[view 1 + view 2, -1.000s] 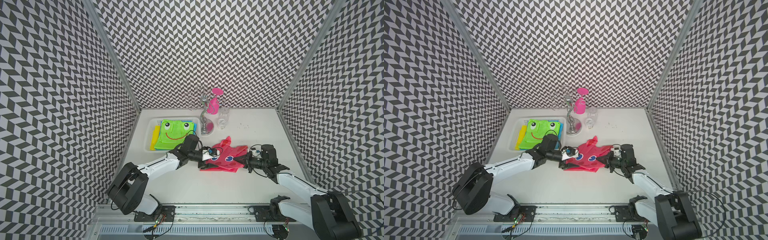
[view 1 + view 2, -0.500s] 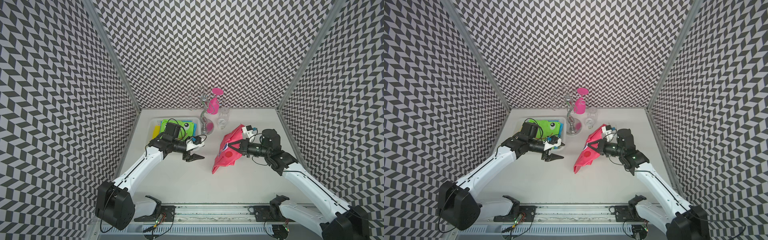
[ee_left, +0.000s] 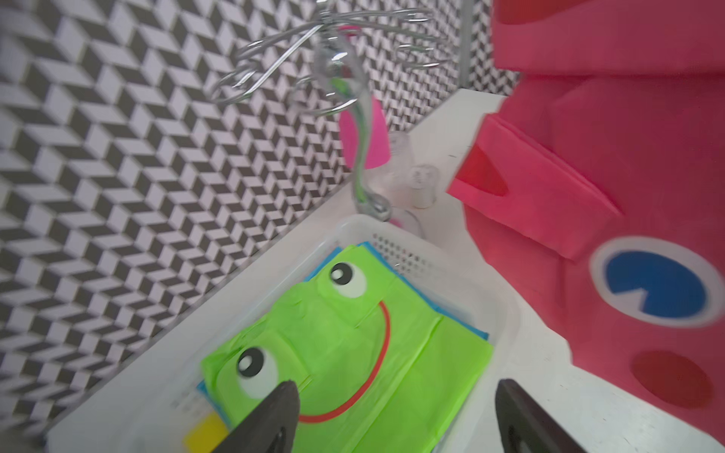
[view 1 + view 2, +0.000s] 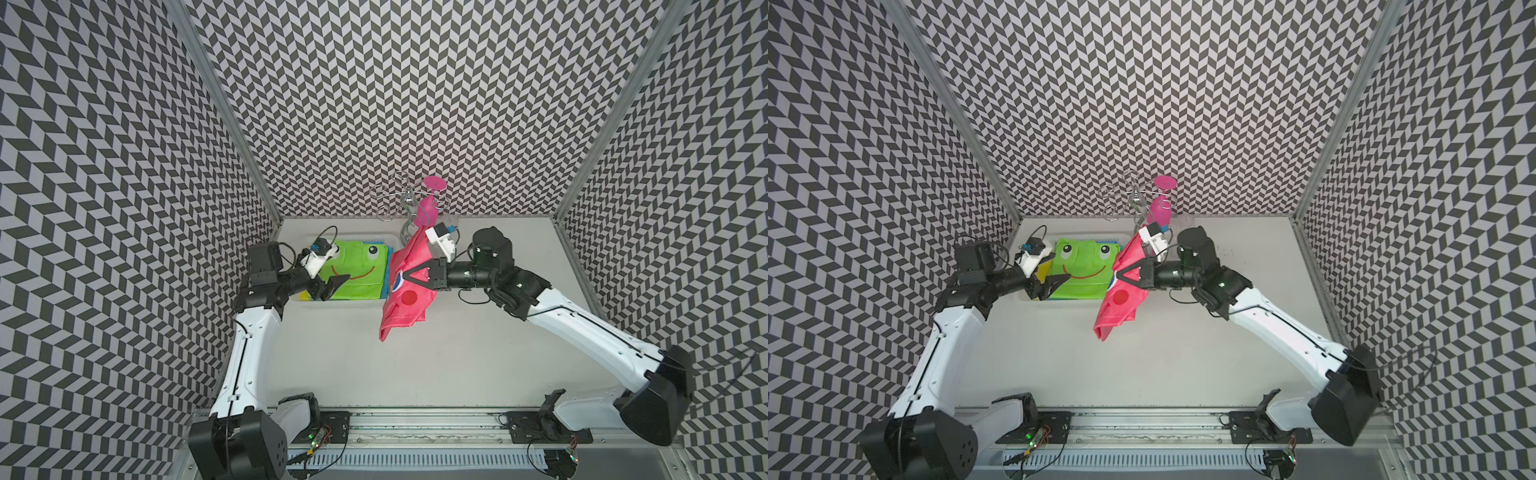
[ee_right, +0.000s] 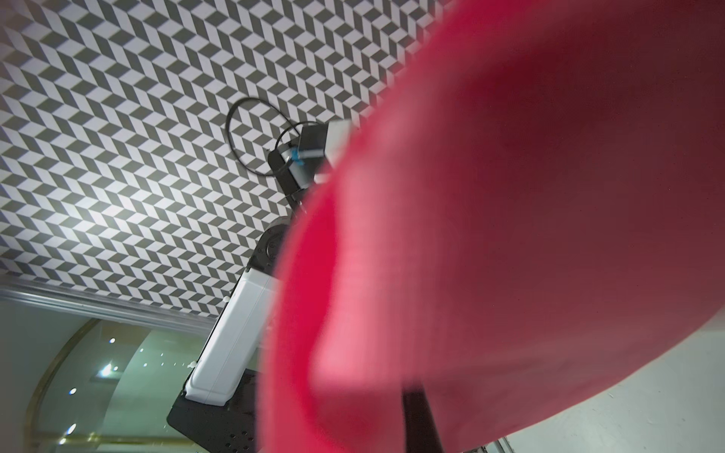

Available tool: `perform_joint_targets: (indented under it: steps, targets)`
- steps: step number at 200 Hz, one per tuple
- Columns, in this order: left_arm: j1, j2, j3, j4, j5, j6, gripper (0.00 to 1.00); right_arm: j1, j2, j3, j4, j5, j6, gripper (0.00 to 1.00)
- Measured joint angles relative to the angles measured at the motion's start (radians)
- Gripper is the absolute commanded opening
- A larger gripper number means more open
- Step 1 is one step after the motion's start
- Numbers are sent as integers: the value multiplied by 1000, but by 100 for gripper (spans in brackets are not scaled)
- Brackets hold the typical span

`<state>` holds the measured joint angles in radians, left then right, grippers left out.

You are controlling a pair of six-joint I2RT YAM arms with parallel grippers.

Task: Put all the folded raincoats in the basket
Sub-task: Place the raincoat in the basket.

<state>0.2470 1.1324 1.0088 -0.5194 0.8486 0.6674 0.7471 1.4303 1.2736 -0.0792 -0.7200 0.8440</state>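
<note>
Pinching the folded pink raincoat [image 4: 405, 305], the right gripper [image 4: 409, 276] holds it hanging in the air just right of the basket [image 3: 400, 255]; the left gripper [image 3: 394, 396], jaws spread and empty, hovers over the green raincoat [image 4: 353, 274] lying inside it

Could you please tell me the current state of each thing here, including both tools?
pink raincoat: folded, hanging in the air from the right tool, by the basket edge, not yet inside.
green raincoat: folded, lying in the basket.
basket: partly filled, green raincoat on top.
left tool: open, empty, hovering by the basket.
right tool: shut on the pink raincoat.
pink cup: hung upside down on the wire rack.
</note>
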Motion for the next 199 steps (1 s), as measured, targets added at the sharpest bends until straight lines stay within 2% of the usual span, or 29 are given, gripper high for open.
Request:
perform_joint_targets:
  steps: [44,82,139,199]
  targets:
    - [256,116,12,52,12,-190,83,113,254,266,41,46,-17,0]
    - [383,228,87,27,32,-256,84,169,446,492,88,104,-54,0]
    - [415,231,132,47,61,-266,85,179,698,759,172,156,-59,0]
    - [415,229,103,97,57,-268,84,171,993,990,382,116,-20,0]
